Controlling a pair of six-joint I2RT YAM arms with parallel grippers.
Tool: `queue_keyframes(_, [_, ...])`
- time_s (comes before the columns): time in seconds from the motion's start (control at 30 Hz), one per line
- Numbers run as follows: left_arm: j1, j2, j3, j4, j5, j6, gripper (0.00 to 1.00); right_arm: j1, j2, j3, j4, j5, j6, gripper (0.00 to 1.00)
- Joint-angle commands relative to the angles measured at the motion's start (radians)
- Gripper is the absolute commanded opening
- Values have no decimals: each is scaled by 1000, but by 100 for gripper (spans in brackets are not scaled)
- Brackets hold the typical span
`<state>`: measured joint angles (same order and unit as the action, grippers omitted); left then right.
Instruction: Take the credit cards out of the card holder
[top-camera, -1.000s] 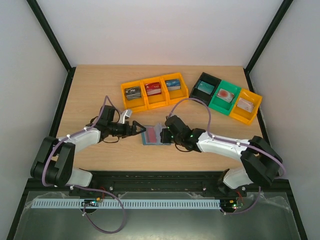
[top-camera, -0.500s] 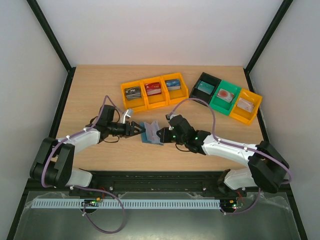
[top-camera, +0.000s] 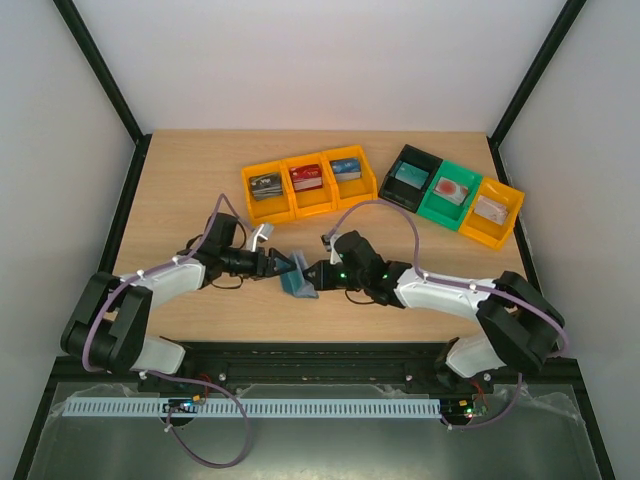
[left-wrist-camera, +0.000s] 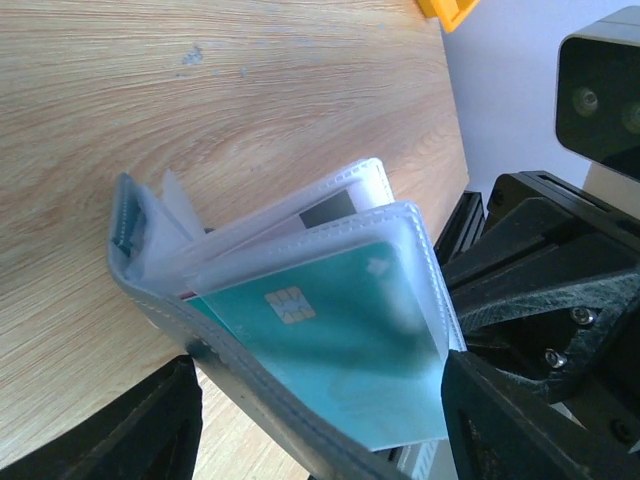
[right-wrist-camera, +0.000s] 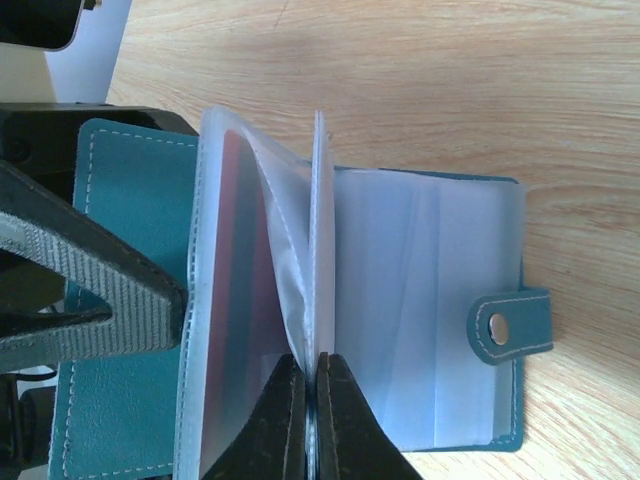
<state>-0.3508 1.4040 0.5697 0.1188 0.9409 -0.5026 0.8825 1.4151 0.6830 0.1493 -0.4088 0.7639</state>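
We see a small teal-blue wallet-like card holder (top-camera: 297, 277) standing open like a tent near the front middle of a pale wooden table (top-camera: 190, 180), between two black robot grippers; we cannot tell whether its lower edge touches the wood. The left gripper (top-camera: 276, 264) meets it from the left; in its wrist view its fingers (left-wrist-camera: 120, 440) are set wide apart on either side of the teal cover and are closing on it. The right gripper (right-wrist-camera: 312, 370) meets it from the right, its fingertips pressed together and pinching one pale clear plastic sleeve that stands upright from the spine. The other sleeves fan out to both sides. A flat teal credit card with a metal chip (left-wrist-camera: 330, 340) sits inside one sleeve; a reddish card (right-wrist-camera: 235, 300) shows through another. The teal snap tab (right-wrist-camera: 510, 325) hangs over the holder's right edge. Behind the holder, towards the back of the table, is a row of three orange plastic bins (top-camera: 312, 210); to their right is a slanted row of one black, one green and one orange bin (top-camera: 438, 217); each bin holds a card.
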Motion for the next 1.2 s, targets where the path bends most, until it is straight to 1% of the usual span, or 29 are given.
queue_keyframes(0.0, [-5,14,-10,-24,-44,44,65,1,11,28,85,-76,-3,2])
queue_keyframes(0.07, [-5,18,-11,-33,-64,52,59,2,13,30,84,-94,-10,2])
queue_keyframes(0.1, [-5,21,-12,-35,-69,56,54,1,14,29,82,-98,-16,2])
queue_keyframes(0.13, [-5,22,-14,-37,-73,57,48,2,11,29,79,-99,-21,2])
queue_keyframes(0.3, [-9,26,-7,-46,-76,70,11,1,1,10,69,-79,-28,2])
queue_keyframes(0.33, [-10,25,-6,-49,-78,74,5,2,2,8,58,-63,-30,2])
queue_keyframes(0.37, [-10,22,-3,-54,-79,81,3,0,2,6,42,-44,-31,2])
queue_keyframes(0.4, [-10,19,-1,-59,-81,88,2,0,2,6,26,-23,-34,3])
queue_keyframes(0.43, [-10,16,3,-65,-83,95,2,0,2,4,5,6,-35,7])
queue_keyframes(0.47, [-10,12,7,-72,-83,105,2,0,1,4,-18,27,-38,15])
queue_keyframes(0.53, [-10,6,17,-92,-91,125,2,-2,-10,5,-67,72,-51,40])
queue_keyframes(0.63, [-10,-3,47,-136,-116,169,2,-4,-55,-1,-131,134,-97,82])
queue_keyframes(0.7, [-14,-10,80,-199,-140,224,2,-5,-104,-13,-157,178,-139,99])
queue_keyframes(0.73, [-24,-14,106,-243,-168,271,2,-6,-134,-19,-166,197,-165,99])
queue_keyframes(0.77, [-44,-18,144,-298,-227,330,2,-6,-164,-24,-174,213,-184,99])
queue_keyframes(0.87, [-137,-19,281,-464,-463,517,2,-6,-250,-35,-178,225,-217,99])
queue_keyframes(0.9, [-168,-19,318,-495,-548,554,2,-5,-273,-39,-166,224,-221,99])
queue_keyframes(0.93, [-192,-17,346,-513,-603,576,2,-6,-291,-44,-149,223,-220,99])
queue_keyframes(0.97, [-207,-13,361,-523,-635,579,2,-6,-304,-48,-127,221,-215,99])
queue_keyframes(1.03, [-217,-6,369,-529,-631,572,2,-6,-299,-54,-76,198,-203,99])
queue_keyframes(1.17, [-228,0,352,-519,-636,570,2,-6,-235,-55,-14,204,-164,99])
